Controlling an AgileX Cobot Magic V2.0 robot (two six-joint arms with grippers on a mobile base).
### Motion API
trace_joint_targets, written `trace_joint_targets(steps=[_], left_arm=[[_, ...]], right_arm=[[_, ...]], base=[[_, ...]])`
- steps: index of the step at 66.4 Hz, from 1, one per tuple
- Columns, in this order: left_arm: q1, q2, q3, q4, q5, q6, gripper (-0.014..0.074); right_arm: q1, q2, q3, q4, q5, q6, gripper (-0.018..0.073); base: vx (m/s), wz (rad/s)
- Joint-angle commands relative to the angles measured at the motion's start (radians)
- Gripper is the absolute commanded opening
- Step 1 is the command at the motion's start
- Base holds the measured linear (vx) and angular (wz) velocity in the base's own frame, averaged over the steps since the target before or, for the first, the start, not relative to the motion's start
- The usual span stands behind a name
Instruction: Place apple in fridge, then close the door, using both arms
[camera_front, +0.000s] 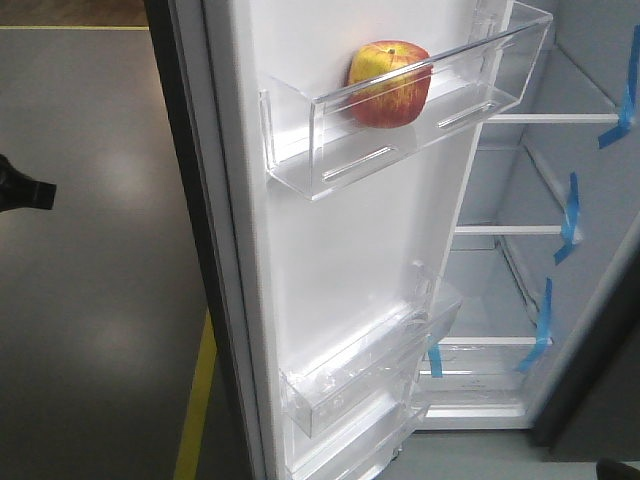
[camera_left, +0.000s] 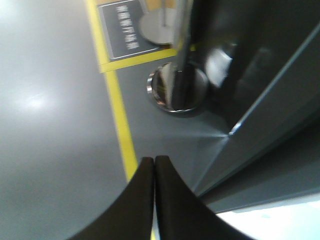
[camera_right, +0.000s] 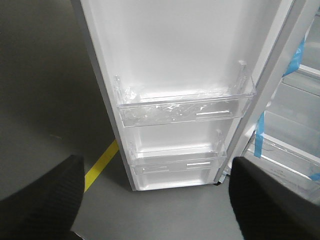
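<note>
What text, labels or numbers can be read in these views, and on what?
On the dark floor panel, left wrist view: several lines of white lettering, too blurred to read.
On the door, its clear bins and the apple: no lettering visible.
Nothing else is readable in any view.

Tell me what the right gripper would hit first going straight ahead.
Most likely the lowest clear bin on the door, which sits between the open jaws of the right gripper; depth is unclear.

Front view close on the door (camera_front: 340, 260), right wrist lower, sharing its bins (camera_right: 185, 112), left wrist facing floor (camera_left: 50, 130)
</note>
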Motion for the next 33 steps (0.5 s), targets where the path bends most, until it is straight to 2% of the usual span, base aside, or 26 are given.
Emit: trace_joint_targets(steps=[1, 9, 19, 33], left_arm=[[-0.003, 0.03, -0.073, -0.111, -0.042, 0.082, -0.0006], [-0.003, 0.104, -0.124, -0.22, -0.037, 0.177, -0.0006], [-0.003, 0.187, -0.19, -0.321, -0.021, 0.254, -0.0006], [-0.003, 0.305, -0.309, -0.51, 0.108, 0.359, -0.0006]], right_arm=[[-0.002, 0.008, -0.025, 0.009, -0.058, 0.001, 0.0578], [-0.002, 0.008, -0.025, 0.009, -0.058, 0.001, 0.0578], [-0.002, 0.008, -0.025, 0.009, -0.058, 0.001, 0.0578], [-0.002, 0.008, -0.025, 0.009, -0.058, 0.001, 0.0578]], base=[[0.0, 0.0], [0.0, 0.0], [0.0, 0.0], [0.0, 0.0]])
